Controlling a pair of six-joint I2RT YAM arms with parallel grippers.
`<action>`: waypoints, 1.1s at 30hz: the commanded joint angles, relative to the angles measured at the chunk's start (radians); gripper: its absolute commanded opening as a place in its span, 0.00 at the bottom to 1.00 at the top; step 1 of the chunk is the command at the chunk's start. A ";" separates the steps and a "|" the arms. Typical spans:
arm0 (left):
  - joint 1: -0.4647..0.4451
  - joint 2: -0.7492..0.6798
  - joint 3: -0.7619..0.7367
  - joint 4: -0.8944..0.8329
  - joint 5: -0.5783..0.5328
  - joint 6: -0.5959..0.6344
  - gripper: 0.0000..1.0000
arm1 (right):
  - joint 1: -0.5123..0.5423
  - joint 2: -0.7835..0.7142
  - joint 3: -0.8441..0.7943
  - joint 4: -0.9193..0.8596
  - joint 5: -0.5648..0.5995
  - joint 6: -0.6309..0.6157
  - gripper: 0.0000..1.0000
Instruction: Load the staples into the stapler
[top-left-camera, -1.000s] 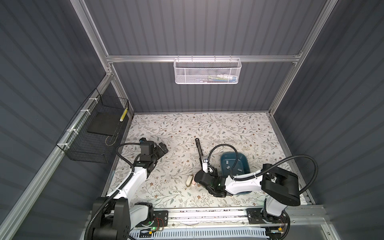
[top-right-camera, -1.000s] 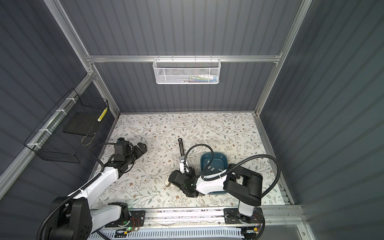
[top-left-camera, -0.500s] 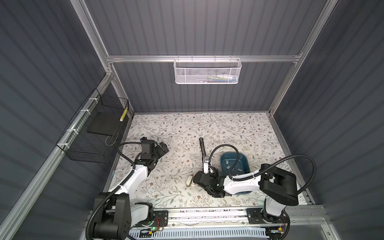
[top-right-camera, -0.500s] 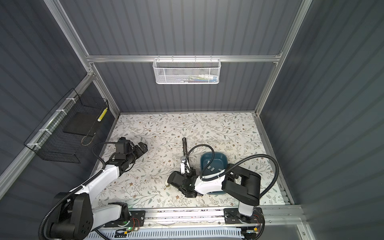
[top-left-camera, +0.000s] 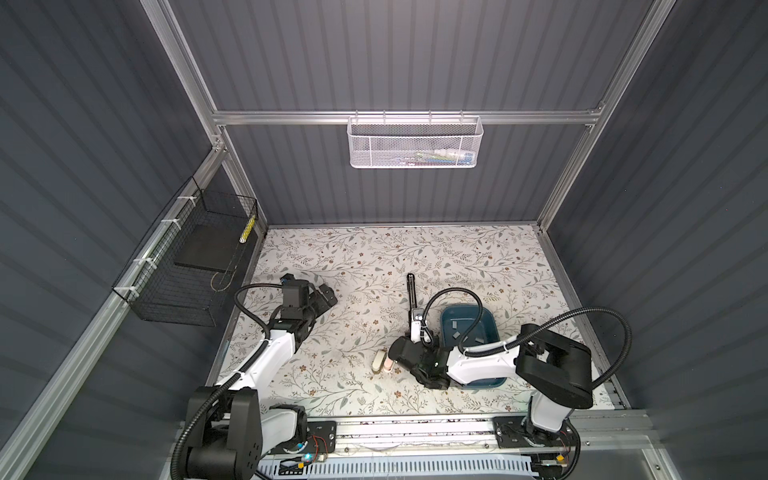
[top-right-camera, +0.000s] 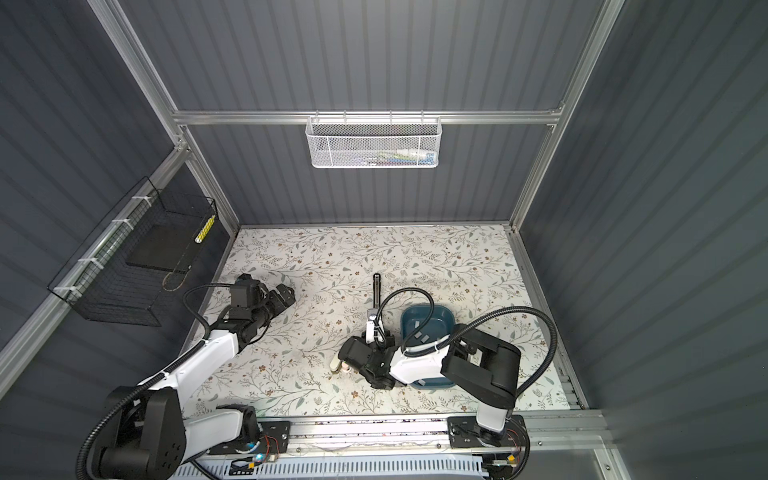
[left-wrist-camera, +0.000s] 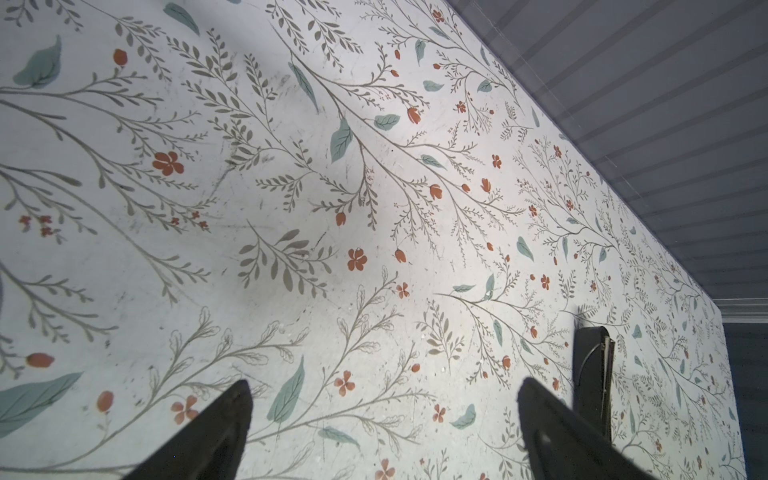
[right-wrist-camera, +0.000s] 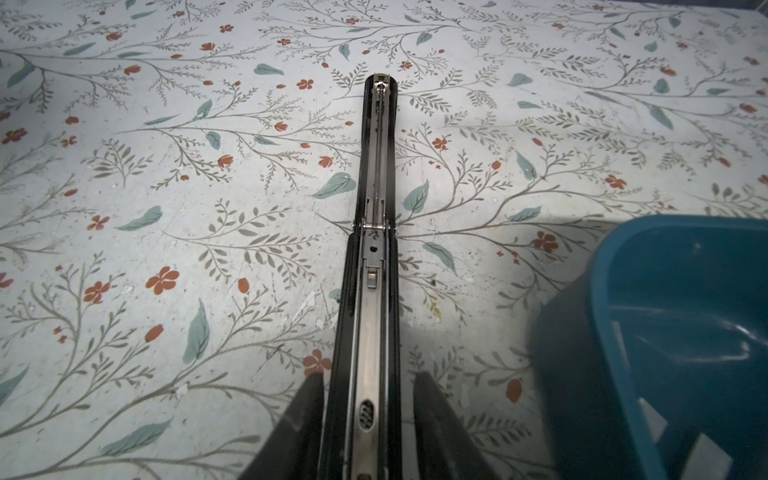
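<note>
Stapler (right-wrist-camera: 374, 291) flipped open flat on floral table (top-left-camera: 353, 257), metal channel facing up. R gripper (right-wrist-camera: 368, 376) straddling its end, jaws parted w/ slim gaps either side, so not pinching it. L gripper (left-wrist-camera: 384, 384) spread wide, hovering over tabletop well away. Staples (right-wrist-camera: 706, 457), few pale grey strips, loose in blue tray (right-wrist-camera: 681, 224) right beside stapler & R arm.

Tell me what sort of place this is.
Probably an enclosed robot test cell, not a home: a left arm and right arm mounted on a front rail, an aluminium frame holding dark ribbed wall panels, and a floral tabletop.
</note>
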 joint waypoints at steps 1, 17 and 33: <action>0.003 -0.022 0.024 -0.022 -0.009 0.020 1.00 | -0.009 0.026 0.006 -0.001 -0.006 0.013 0.41; 0.002 -0.173 -0.034 0.035 -0.006 0.058 1.00 | 0.011 -0.280 0.072 -0.108 0.008 -0.158 0.66; -0.051 -0.324 0.020 0.085 -0.012 0.114 1.00 | 0.001 -1.140 -0.431 0.109 -0.136 -0.460 0.99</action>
